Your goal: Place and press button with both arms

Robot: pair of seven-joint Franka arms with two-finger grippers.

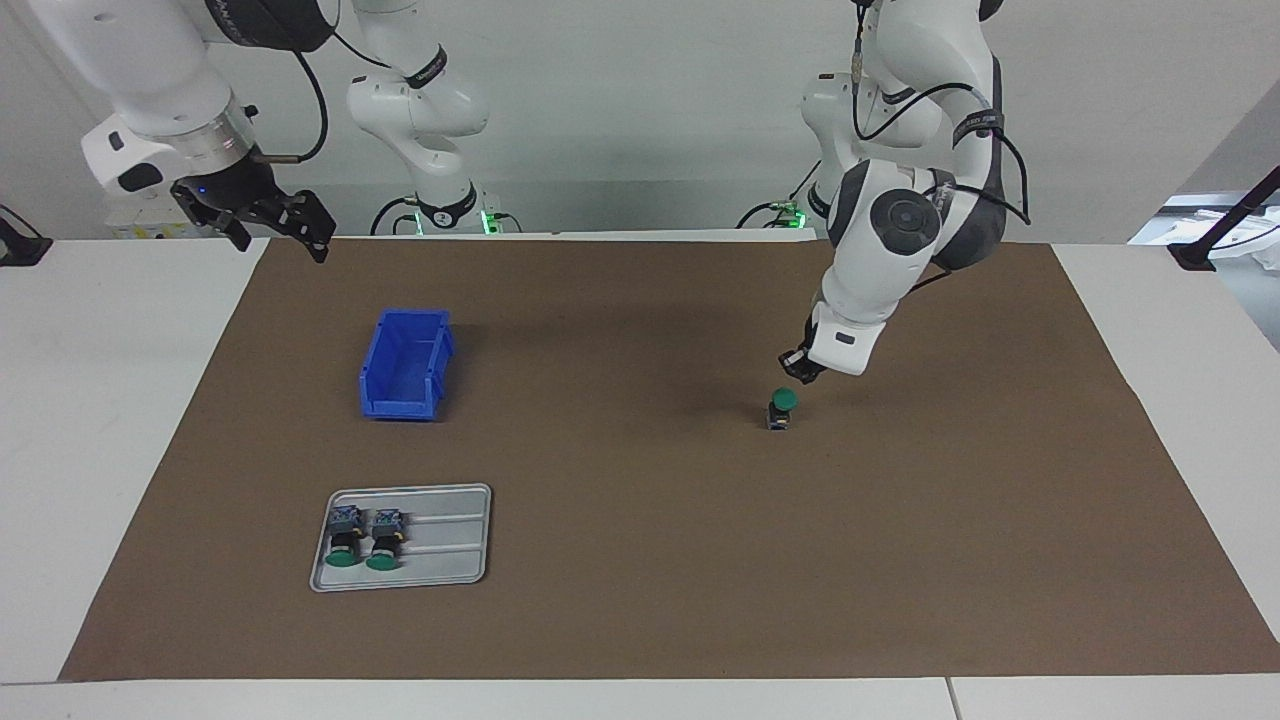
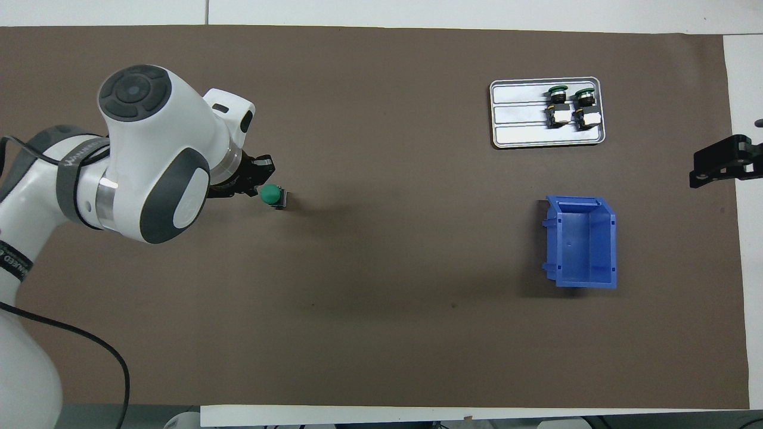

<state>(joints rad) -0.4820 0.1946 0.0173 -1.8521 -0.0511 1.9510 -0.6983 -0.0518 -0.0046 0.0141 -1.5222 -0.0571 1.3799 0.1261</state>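
Observation:
One button with a green cap stands upright on the brown mat toward the left arm's end of the table, also seen from above. My left gripper hangs shut just above and beside its cap, holding nothing; in the overhead view the left gripper sits right next to the cap. My right gripper waits open and raised near the middle of the mat's edge at the right arm's end, and only the right gripper tip shows from above.
A grey metal tray lies toward the right arm's end, farthest from the robots, with two more buttons lying on their sides in it. A blue bin stands nearer to the robots than the tray.

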